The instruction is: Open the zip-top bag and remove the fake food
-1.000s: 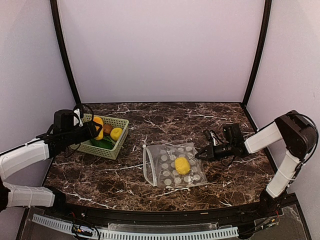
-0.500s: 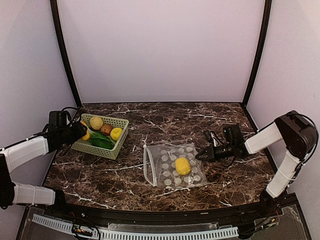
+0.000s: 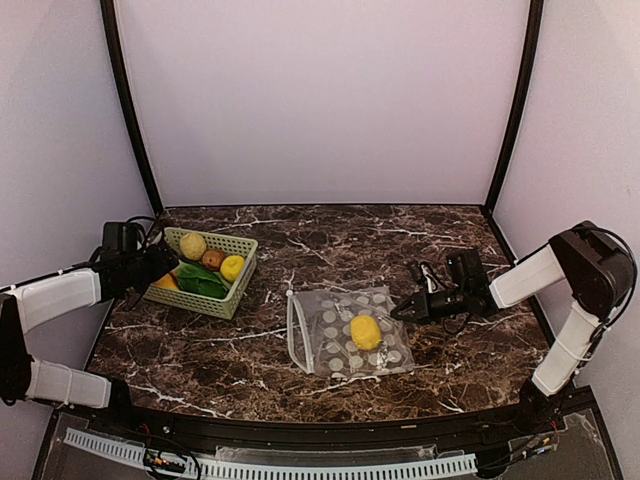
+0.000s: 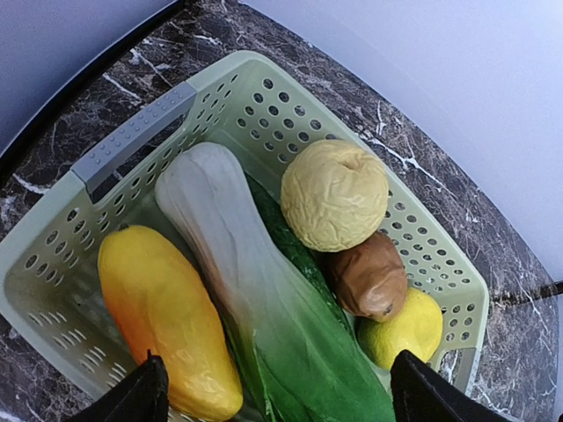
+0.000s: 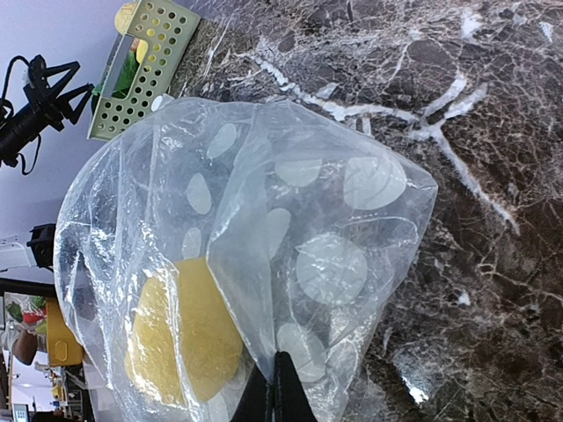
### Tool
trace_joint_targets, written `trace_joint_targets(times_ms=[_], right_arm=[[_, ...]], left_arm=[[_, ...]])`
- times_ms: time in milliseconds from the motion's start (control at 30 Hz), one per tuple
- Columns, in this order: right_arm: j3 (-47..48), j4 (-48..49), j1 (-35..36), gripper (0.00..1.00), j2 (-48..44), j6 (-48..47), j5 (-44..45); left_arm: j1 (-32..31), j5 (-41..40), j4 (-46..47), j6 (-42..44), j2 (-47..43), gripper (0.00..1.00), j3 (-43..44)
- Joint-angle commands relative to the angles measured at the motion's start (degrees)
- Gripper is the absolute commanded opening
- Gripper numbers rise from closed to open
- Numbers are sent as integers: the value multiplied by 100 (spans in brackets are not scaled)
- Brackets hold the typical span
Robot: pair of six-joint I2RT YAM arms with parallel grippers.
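The zip-top bag [image 3: 345, 338] is lying on the dark marbled table [image 3: 250, 355], about at its middle, with the whitish zip strip [image 3: 293, 335] running along its left edge. One yellow toy fruit [image 3: 365, 332] is sitting inside it, toward the right half. The right claw [image 5: 275, 389] is reaching in low from the right and pinching the bag's right edge. Its two tips are pressing together with a fold of the clear dotted plastic caught between them.

The left claw [image 4: 283, 396] is hanging over the left side of the pale green basket [image 4: 132, 141], its fingers [image 4: 132, 397] standing wide apart and gripping nothing. Lying in the basket are an orange-yellow toy fruit [image 4: 167, 308], a long white-and-green leafy piece [image 4: 264, 308], a pale bumpy round piece [image 4: 334, 195], a brown piece [image 4: 369, 277] and a yellow lemon [image 4: 405, 327], all crowding against one another. The basket is standing at the table's left side, well apart from the bag.
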Motion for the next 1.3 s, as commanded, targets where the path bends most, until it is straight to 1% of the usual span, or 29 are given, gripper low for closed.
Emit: trace_joint_targets(times_ms=[0,133,200,267,300,333,367,400,433,600,667,867,1033,1133,1267], right_arm=[[-37,146,-44,0,21,-59,-88],[-38,138,-35,0,16,-64,-110],[-41,137,-35,0,15,-68,-107],[-34,123,-38,0,-6,-60,-109],[-31,113,-36,0,-23,-67,-106],[-26,95,-33,0,-25,-72,-106],[-12,75,-36,0,-35,-79,-98],[-6,61,-35,0,-46,-97,-99],[4,40,-33,0,-51,-103,-102],[62,-93,-34,0,-113,-166,-106],[62,-109,-34,0,-130,-180,-122],[67,-127,-34,0,-100,-228,-220],[31,-192,-34,0,-176,-285,-223],[-5,-197,-23,0,-178,-310,-224],[-59,-153,-5,0,-159,-305,-238]], left_arm=[[40,166,183,205,-291,87,-50],[-27,605,288,489,-539,86,-107],[-252,746,386,672,-643,84,-177],[-591,909,514,882,-675,79,-242],[-886,1002,615,1007,-661,76,-284],[-1042,1042,664,1064,-584,74,-298],[-1366,1101,719,1176,-536,71,-298],[-1515,1114,747,1223,-415,70,-292],[-1794,1163,827,1281,-346,66,-292],[-2373,1449,1359,1126,62,54,-509],[-2776,1502,1603,1051,234,50,-578],[-3671,1417,2261,847,1100,44,-480],[-4127,1549,2674,696,2057,40,-112],[-4402,1735,3001,594,2659,36,132],[-4679,1962,3323,493,3388,35,556]])
